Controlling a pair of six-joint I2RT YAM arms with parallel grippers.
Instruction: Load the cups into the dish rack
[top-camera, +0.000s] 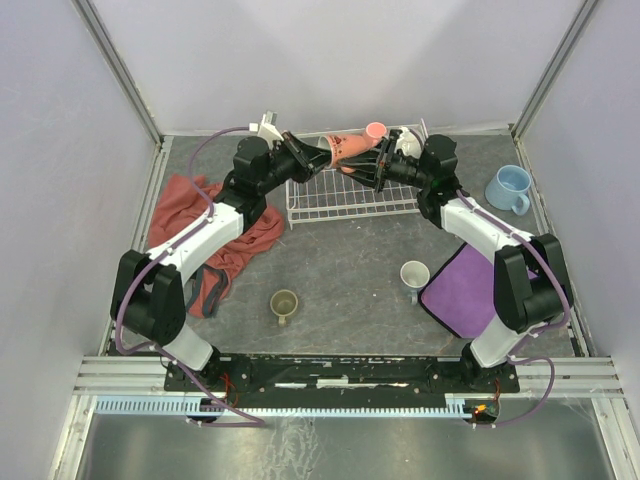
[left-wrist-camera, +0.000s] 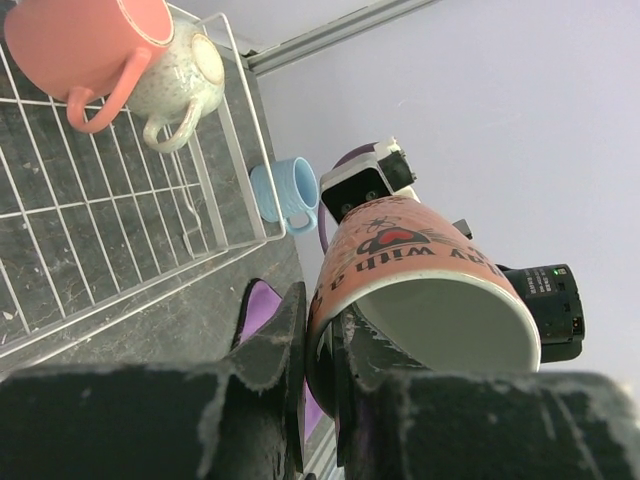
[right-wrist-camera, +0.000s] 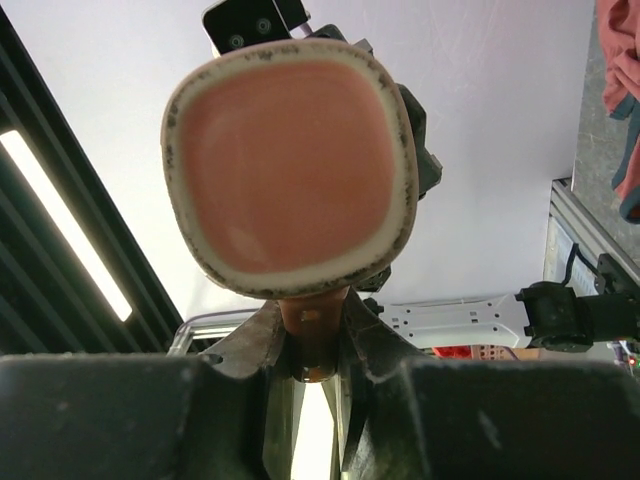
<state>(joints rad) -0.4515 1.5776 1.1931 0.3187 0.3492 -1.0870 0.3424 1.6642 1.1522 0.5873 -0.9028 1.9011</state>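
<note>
The left gripper (left-wrist-camera: 318, 340) pinched the rim of the sideways white-and-orange mug (top-camera: 348, 150) above the dish rack (top-camera: 340, 206), while the right gripper (right-wrist-camera: 312, 345) clamped its handle

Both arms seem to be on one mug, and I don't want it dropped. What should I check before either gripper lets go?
1. Left gripper pinches the rim of the white-and-orange mug: ok.
2. Right gripper is shut on that mug's handle: ok.
3. Mug is held over the dish rack, judged from the top view: ok.
4. Bare rack grid is free in front of the salmon mug and the cream mug: ok.
5. Gap between the held mug and the rack floor: cannot tell.
</note>
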